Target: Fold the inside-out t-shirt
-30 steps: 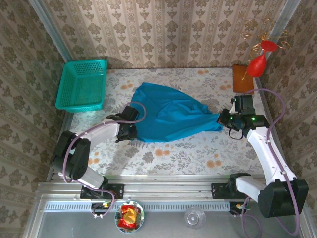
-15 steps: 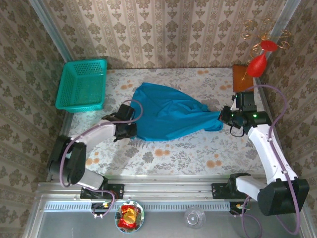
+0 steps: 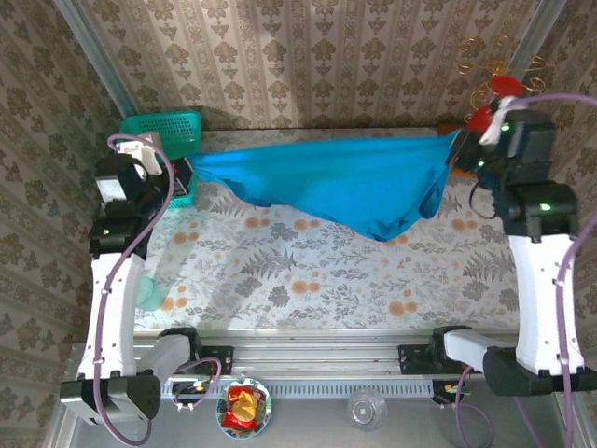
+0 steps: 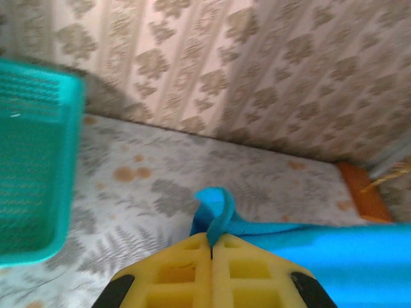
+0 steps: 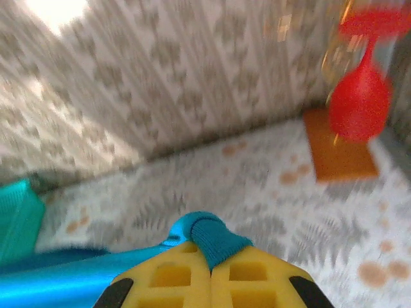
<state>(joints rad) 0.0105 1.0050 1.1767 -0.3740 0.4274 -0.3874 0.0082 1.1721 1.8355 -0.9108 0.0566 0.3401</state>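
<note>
- The left gripper (image 4: 210, 247) is pinched tight on a bunched-up corner of the inside-out t-shirt (image 3: 345, 182), and the right gripper (image 5: 210, 260) is clamped the same way on the opposite end.
- The shirt hangs in the air between them, stretched across the far half of the table (image 3: 308, 280), belly sagging toward the right.
- Best bet here, imo: hold the cloth taut and level, lower both ends together, and let the saggy part land first so it lays flat, clear of the basket (image 3: 163, 126).
</note>
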